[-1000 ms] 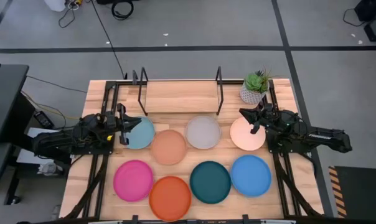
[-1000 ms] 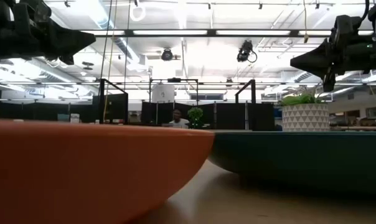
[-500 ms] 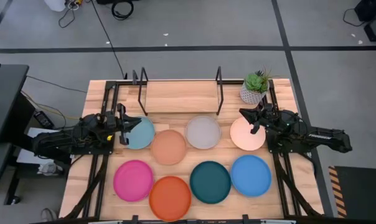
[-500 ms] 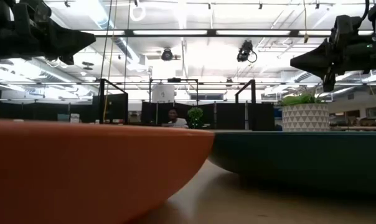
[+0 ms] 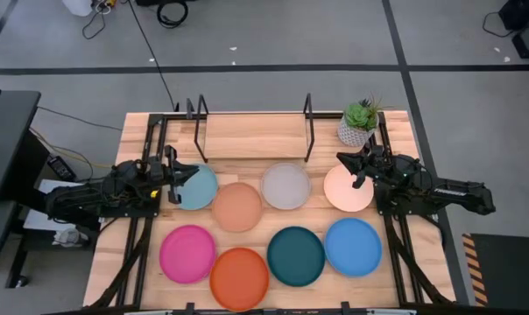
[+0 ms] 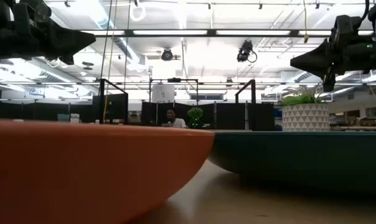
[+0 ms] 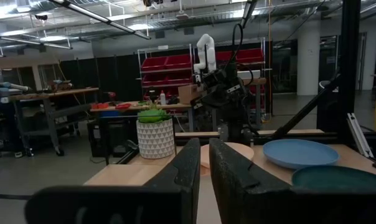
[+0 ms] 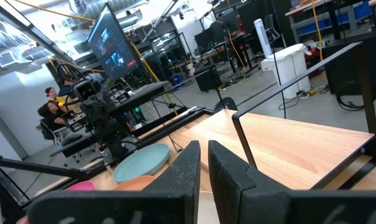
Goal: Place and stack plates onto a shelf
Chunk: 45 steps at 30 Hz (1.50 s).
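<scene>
Lying in two rows across the middle of the counter (image 5: 151, 131), eight plates sit flat, none on the shelf (image 5: 251, 136) at upper centre. The left end effector (image 5: 173, 182), fingers nearly closed on nothing, hovers at the light blue plate (image 5: 197, 187). The right end effector (image 5: 353, 171), likewise nearly closed and empty, hovers over the pale peach plate (image 5: 345, 192). A potted plant (image 5: 359, 123) stands upper right.
</scene>
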Available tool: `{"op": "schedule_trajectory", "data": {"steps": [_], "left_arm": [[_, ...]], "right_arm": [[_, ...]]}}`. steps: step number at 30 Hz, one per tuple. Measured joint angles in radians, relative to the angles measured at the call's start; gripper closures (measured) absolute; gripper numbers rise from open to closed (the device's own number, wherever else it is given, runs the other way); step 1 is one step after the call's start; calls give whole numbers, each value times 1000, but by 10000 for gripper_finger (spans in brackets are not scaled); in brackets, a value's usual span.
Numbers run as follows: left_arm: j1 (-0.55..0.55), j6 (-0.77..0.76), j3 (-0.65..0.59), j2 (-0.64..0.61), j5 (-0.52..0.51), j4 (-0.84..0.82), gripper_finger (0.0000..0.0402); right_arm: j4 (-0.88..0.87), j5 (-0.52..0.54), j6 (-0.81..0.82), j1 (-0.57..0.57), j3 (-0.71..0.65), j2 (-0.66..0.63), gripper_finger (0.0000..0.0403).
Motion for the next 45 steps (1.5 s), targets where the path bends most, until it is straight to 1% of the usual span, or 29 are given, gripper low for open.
{"op": "schedule_trajectory", "data": {"steps": [14,21,24,26,29,32,35,39,42,45], "left_arm": [[0,0,0,0,0,0,359],[0,-34,0,0,0,9,359],[0,-40,0,0,0,9,359],[0,-82,0,0,0,19,359],[0,-145,0,0,0,62,359],[0,-202,0,0,1,142,359],[0,-217,0,0,1,231,359],[0,-216,0,0,0,257,359],[0,-169,3,0,0,256,359],[0,-140,23,13,0,238,359]], "right_arm": [[0,0,0,0,0,0,365],[18,0,1,0,0,0,365],[69,7,1,0,0,0,365],[122,5,-27,0,0,0,365],[181,-38,-62,0,0,1,365],[259,-114,-133,0,0,14,365],[304,-165,-163,0,1,36,365],[223,-191,-173,0,25,89,365],[146,-204,-173,1,59,162,365],[128,-205,-179,10,78,263,365]]}}
